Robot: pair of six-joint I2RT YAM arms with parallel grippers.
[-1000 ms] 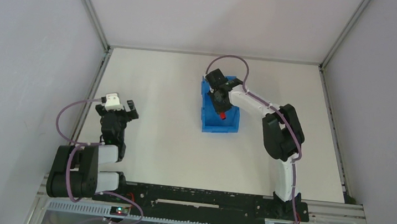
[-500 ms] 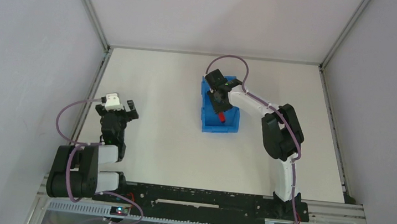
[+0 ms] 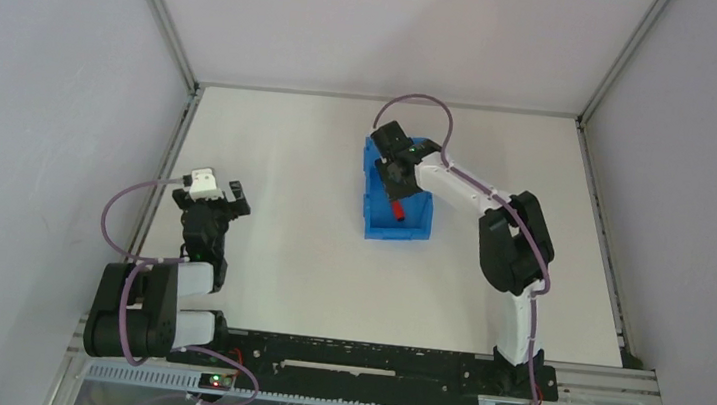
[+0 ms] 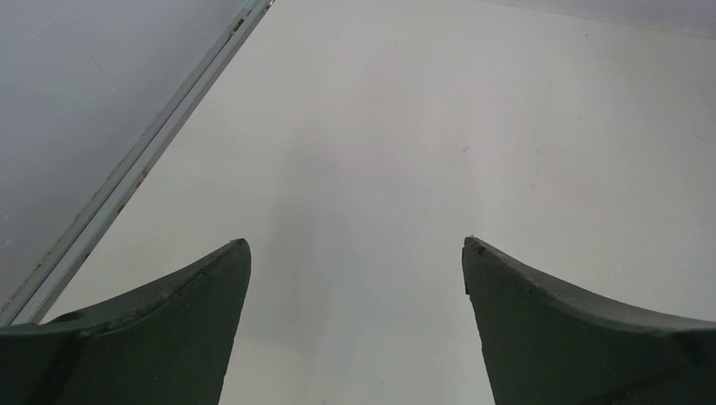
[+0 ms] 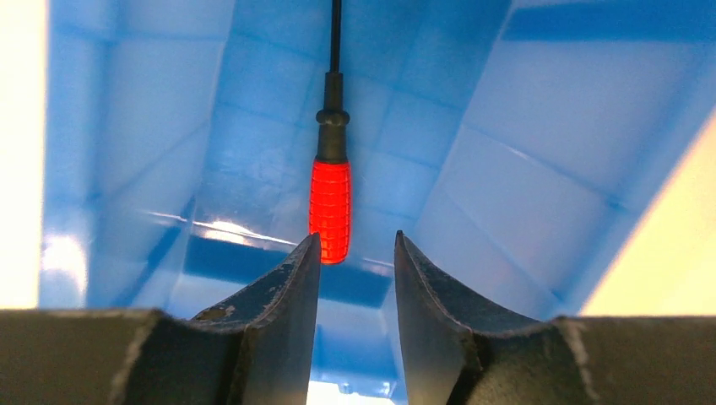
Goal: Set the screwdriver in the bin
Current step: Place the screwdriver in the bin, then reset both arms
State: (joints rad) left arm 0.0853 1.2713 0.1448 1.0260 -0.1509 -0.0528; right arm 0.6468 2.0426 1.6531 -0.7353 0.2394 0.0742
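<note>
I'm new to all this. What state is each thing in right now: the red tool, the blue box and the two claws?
screwdriver: lying inside the bin, not gripped.
bin: upright on the table, with the screwdriver in it.
right gripper: slightly open and empty, inside the bin at the handle end of the screwdriver.
left gripper: wide open and empty, over the table.
</note>
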